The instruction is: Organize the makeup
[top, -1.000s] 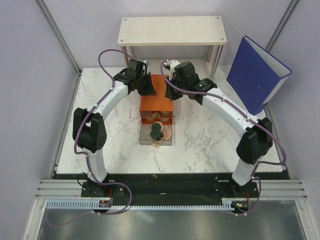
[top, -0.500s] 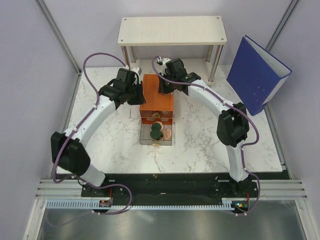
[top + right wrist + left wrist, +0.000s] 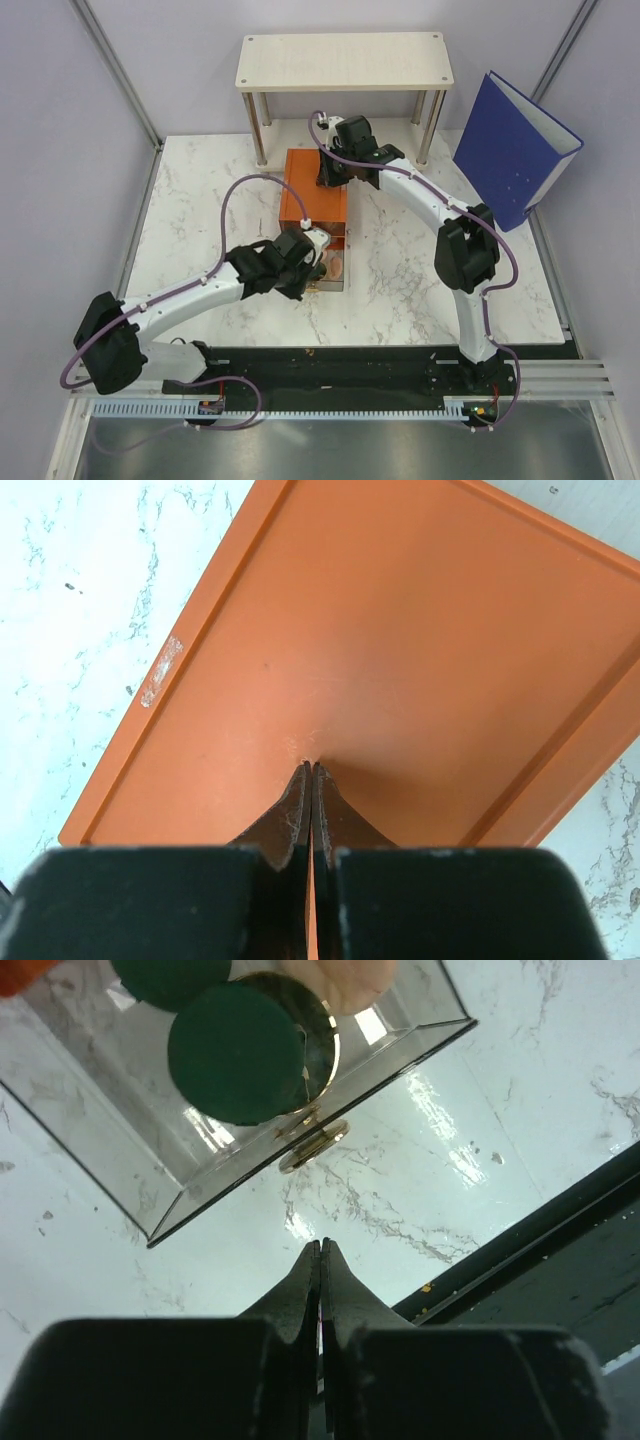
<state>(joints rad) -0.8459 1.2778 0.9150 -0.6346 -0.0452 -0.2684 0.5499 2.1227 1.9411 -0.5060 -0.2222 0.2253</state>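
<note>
1. Two sets of jaws to report, starting with my left gripper (image 3: 321,1245). It's pinched fully closed with nothing in it. It points down at the marble table (image 3: 480,1140), just in front of the clear drawer (image 3: 230,1189).
2. That drawer's little gold handle (image 3: 313,1147) sits just ahead of my left fingertips, close but apart from them. I honestly can't tell how high above the table the tips are.
3. The makeup I can see is inside the clear drawer. One dark green disc (image 3: 235,1055) lies partly on top of the round gold compact (image 3: 322,1030). A second dark green disc (image 3: 170,972) is cut off at the top edge, and a peach-pink disc (image 3: 350,980) is beside it at the back.
4. From the overhead camera, the drawer sticks out at the near end of the orange box (image 3: 313,185), and my left wrist hangs over its front left corner.
5. Moving right, my right gripper (image 3: 311,767) is also clamped closed on nothing. Its tips look to be resting right on the flat orange top, near the middle. A pale scuffed patch (image 3: 162,670) shows on the rim to the left.
6. Further right, the blue binder (image 3: 510,145) stands at the table's edge, well away from everything. The small pale shelf (image 3: 343,60) is at the back behind the box.
</note>
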